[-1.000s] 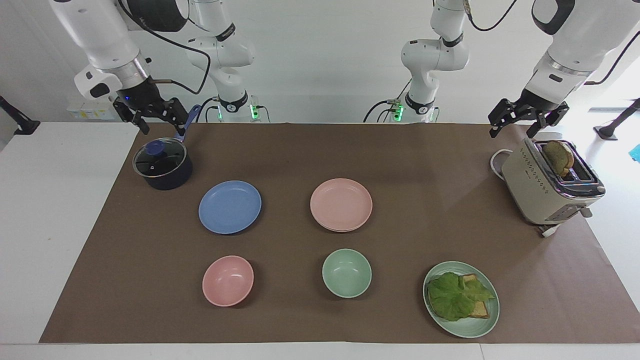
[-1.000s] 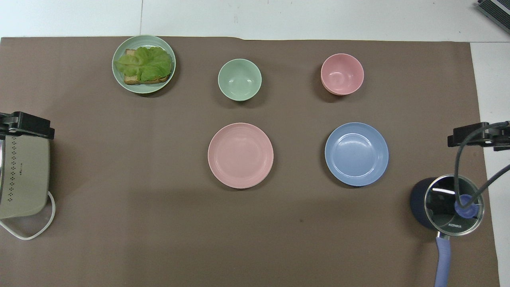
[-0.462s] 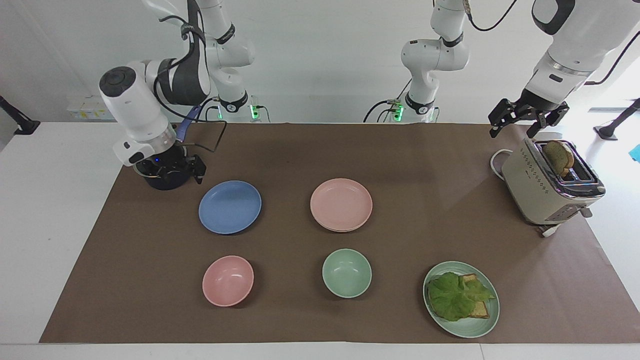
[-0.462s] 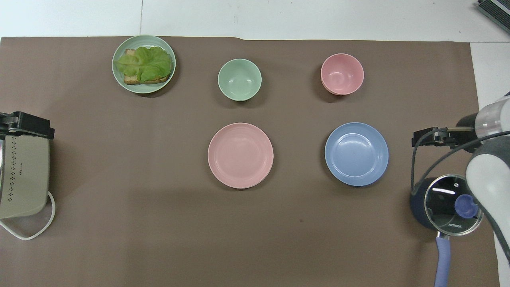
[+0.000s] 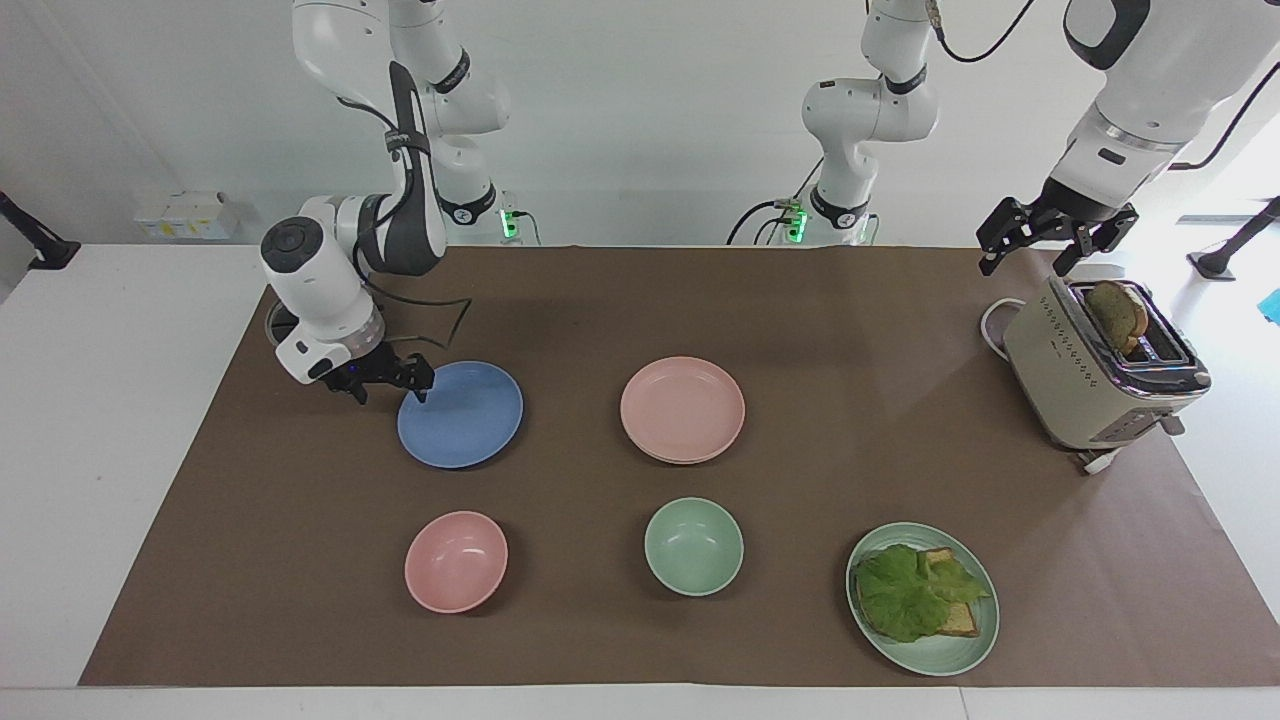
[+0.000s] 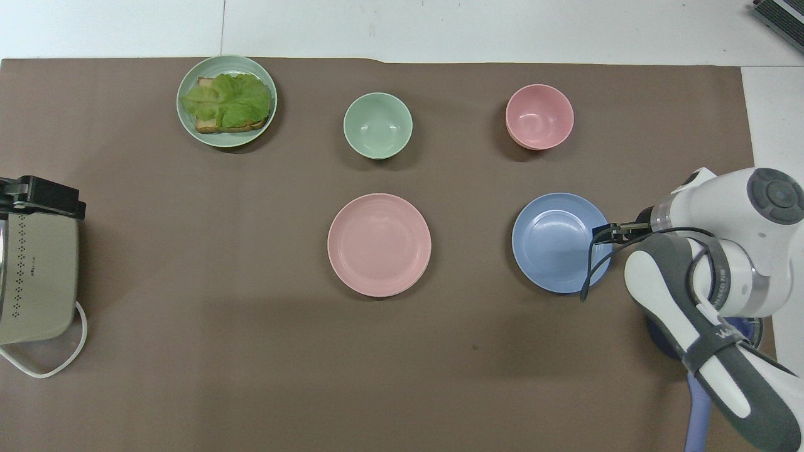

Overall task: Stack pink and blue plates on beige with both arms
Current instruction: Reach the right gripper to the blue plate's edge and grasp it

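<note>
The blue plate [image 5: 462, 415] [image 6: 559, 242] lies toward the right arm's end of the table. The pink plate [image 5: 682, 408] [image 6: 379, 244] lies beside it, in the middle. No beige plate is seen in either view. My right gripper [image 5: 390, 385] [image 6: 612, 232] is open and low at the blue plate's rim on the right arm's end, one fingertip [image 5: 422, 388] over the rim. Whether it touches the plate I cannot tell. My left gripper [image 5: 1028, 255] [image 6: 41, 196] waits open in the air over the toaster, holding nothing.
A beige toaster [image 5: 1095, 375] [image 6: 34, 276] with toast stands at the left arm's end. Farther from the robots stand a pink bowl [image 5: 456, 560], a green bowl [image 5: 693, 546] and a green plate [image 5: 950, 655] with lettuce and toast. The right arm mostly hides a dark pot [image 5: 272, 325].
The right arm has swung down from above the pot to the blue plate's edge, its gripper staying open. The left arm and all the dishes have not moved.
</note>
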Controlling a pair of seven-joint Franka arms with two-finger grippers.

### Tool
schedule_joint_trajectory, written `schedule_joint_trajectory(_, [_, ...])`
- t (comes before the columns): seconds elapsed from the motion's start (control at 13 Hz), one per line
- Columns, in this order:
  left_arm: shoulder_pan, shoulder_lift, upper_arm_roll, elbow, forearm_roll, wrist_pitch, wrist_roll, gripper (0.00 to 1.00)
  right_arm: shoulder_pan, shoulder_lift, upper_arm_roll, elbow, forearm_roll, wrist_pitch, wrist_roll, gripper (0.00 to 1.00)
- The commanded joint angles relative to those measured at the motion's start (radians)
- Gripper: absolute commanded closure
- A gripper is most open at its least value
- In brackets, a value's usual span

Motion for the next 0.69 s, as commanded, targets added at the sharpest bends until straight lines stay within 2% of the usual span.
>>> schedule_joint_trajectory(0.0, [0.004,-0.003,-0.003,-0.002,0.011,-0.002,0.012,0.0,-0.009,0.042,0.005,-0.01,0.02,0.054,-0.069,0.0])
schedule_joint_trajectory(0.23, [0.004,-0.003,-0.001,-0.002,0.011,-0.004,0.012,0.0,-0.012,0.049,0.005,-0.024,0.023,0.066,-0.092,0.0])
schedule_joint_trajectory(0.31, [0.004,-0.003,-0.003,-0.002,0.011,-0.002,0.012,0.0,-0.011,0.05,0.005,-0.03,0.031,0.077,-0.092,0.15])
schedule_joint_trajectory(0.46, [0.004,-0.003,-0.003,-0.002,0.011,-0.002,0.012,0.0,-0.012,0.05,0.005,-0.03,0.031,0.077,-0.095,0.66])
schedule_joint_trajectory(0.54, [0.004,-0.003,-0.003,-0.002,0.011,-0.002,0.012,0.0,-0.011,0.052,0.005,-0.03,0.031,0.077,-0.089,0.95])
schedule_joint_trajectory(0.62, [0.004,-0.003,-0.003,-0.002,0.011,-0.002,0.012,0.0,-0.011,0.053,0.005,-0.027,0.037,0.074,-0.083,1.0])
